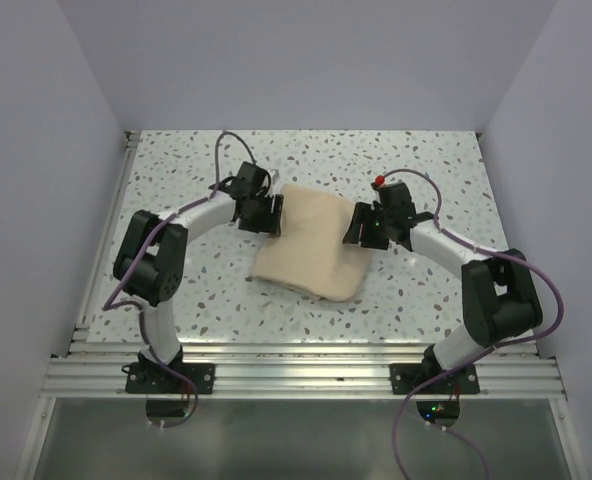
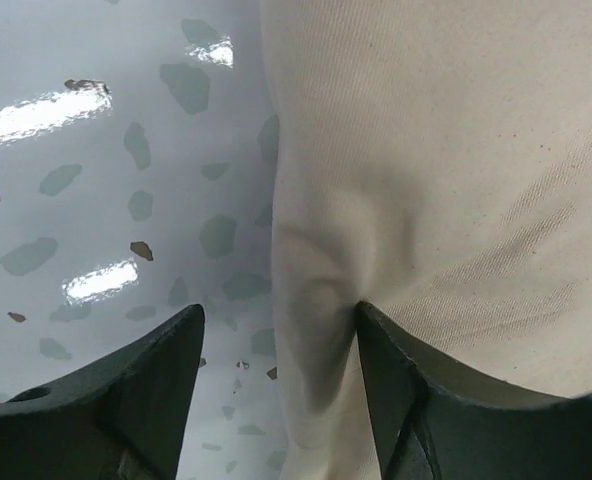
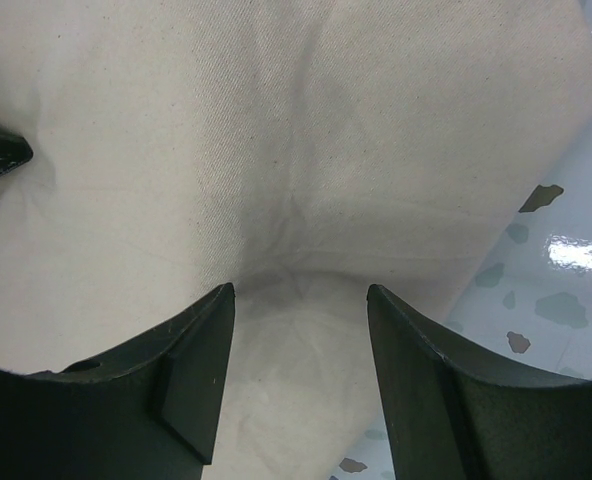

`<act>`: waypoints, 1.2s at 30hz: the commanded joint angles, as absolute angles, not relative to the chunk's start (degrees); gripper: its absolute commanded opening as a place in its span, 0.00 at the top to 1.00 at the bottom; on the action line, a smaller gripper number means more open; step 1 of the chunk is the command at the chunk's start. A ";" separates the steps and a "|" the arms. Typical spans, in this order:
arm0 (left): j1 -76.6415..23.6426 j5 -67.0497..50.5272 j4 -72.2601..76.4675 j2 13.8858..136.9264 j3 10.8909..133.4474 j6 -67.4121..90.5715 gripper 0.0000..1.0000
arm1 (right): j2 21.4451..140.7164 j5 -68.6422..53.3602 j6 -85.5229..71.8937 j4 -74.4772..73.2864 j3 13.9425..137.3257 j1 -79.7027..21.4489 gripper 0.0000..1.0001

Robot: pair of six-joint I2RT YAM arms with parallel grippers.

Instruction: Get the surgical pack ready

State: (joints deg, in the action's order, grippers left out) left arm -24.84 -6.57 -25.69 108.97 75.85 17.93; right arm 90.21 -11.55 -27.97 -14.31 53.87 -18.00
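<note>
Plain pale walls close in a white table speckled with grey and brown chips, and a ribbed metal rail runs along its near edge where the 2 arm bases are bolted.

The pack lies near the middle of the table as a tan-beige cloth bundle, roughly square. Its near right corner is rounded and sags toward the rail.

The left gripper sits at the pack's far left edge and the right gripper at its far right edge, so the 2 face each other across the cloth. A small red knob shows on top of the right wrist.

In the left wrist view, the left gripper has its 2 dark fingers apart. The pack's edge runs between them. One finger is over bare table and the other is against the cloth, which dimples and creases just ahead of it.

In the right wrist view, the right gripper also has its fingers spread. Both lie on the pack, and faint creases converge toward the gap between them. Shiny table shows past the cloth's right edge. A dark tip of the left gripper pokes in at the left border, touching the cloth.

Neither pair of fingers is closed on a fold.
</note>
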 commanded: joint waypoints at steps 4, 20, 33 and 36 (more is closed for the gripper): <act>-25.49 -8.97 -28.39 116.53 79.10 13.71 0.36 | 88.15 -12.04 -27.07 -12.66 53.35 -18.11 0.40; -24.79 -27.04 -5.14 116.90 57.34 25.56 1.00 | 86.14 -12.22 -26.98 -12.39 50.63 -18.19 0.40; -25.22 -35.86 33.91 107.31 29.27 53.15 1.00 | 79.29 -12.13 -26.89 -13.36 47.46 -18.19 0.40; -25.22 -36.56 37.88 108.72 28.04 54.75 1.00 | 77.26 -12.65 -26.90 -13.54 47.11 -18.19 0.40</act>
State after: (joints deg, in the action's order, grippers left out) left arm -23.70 -33.78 41.36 104.31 31.97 50.09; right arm 80.62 -11.64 -27.53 -14.22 47.48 -18.00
